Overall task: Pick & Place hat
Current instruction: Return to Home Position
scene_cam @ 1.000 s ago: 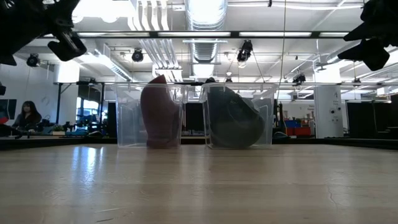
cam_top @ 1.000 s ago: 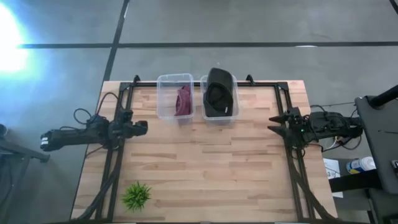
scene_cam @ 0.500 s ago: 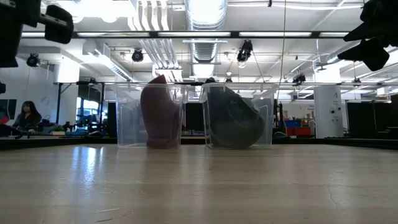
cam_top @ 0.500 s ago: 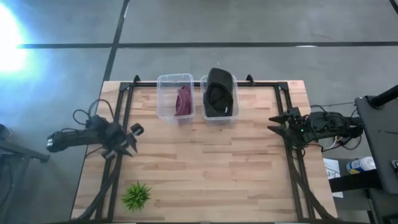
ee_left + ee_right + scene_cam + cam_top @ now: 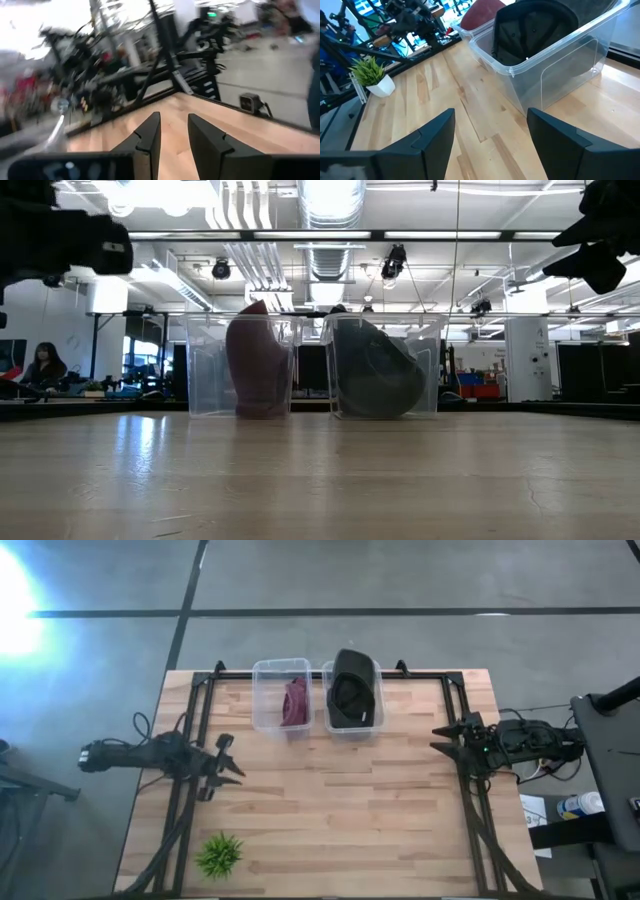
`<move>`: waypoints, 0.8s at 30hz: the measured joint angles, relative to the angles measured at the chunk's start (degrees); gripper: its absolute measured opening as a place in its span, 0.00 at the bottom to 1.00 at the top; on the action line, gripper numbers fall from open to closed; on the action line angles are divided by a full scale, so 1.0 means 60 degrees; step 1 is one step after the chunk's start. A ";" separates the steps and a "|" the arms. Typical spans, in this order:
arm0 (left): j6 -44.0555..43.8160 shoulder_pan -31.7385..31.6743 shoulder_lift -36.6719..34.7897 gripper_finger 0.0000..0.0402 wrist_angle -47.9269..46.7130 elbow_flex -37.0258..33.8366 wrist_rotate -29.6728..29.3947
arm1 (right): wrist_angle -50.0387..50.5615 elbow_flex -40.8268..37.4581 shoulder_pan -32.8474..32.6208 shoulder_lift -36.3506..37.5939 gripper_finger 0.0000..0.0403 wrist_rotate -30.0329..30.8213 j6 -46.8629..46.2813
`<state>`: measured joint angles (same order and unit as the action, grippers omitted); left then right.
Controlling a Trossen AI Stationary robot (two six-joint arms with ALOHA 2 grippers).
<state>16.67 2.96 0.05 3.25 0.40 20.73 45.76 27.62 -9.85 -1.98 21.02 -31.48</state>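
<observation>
A dark hat (image 5: 352,690) stands in the right clear bin (image 5: 381,726) at the table's far edge. It leans on the bin's wall in the low view (image 5: 378,370) and shows in the right wrist view (image 5: 535,25). A maroon hat (image 5: 294,700) stands upright in the left clear bin (image 5: 262,718). My left gripper (image 5: 229,761) hovers open over the table's left part, away from both bins, and points across the table in its wrist view (image 5: 173,120). My right gripper (image 5: 438,739) hangs open at the right edge (image 5: 491,114), facing the bins.
A small green plant in a white pot (image 5: 219,854) stands near the table's near left corner. Black frame rails (image 5: 190,730) run along the left, right and far sides. Bare wood (image 5: 340,800) lies between the arms. A person (image 5: 40,368) sits in the room behind.
My left gripper has swung from beside the left rail toward the near edge and a little toward the table's middle, and its wrist has turned about. My right arm and both hats have kept still.
</observation>
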 joint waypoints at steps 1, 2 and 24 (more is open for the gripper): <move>-0.0438 -0.0005 0.0000 0.23 -0.0033 0.0000 -0.0251 | 0.0000 0.0000 0.0000 0.0000 0.61 0.0000 -0.0001; -0.0804 -0.0033 0.0000 0.23 -0.0047 0.0000 -0.0489 | 0.0000 0.0000 0.0000 0.0000 0.61 0.0000 -0.0002; -0.2883 -0.1683 0.0004 0.23 -0.0419 -0.0007 -0.2693 | 0.0000 -0.0004 0.0004 0.0000 0.61 0.0000 0.0000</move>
<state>-0.62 -7.14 0.08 0.73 0.36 4.57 45.76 27.59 -9.82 -1.98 21.02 -31.48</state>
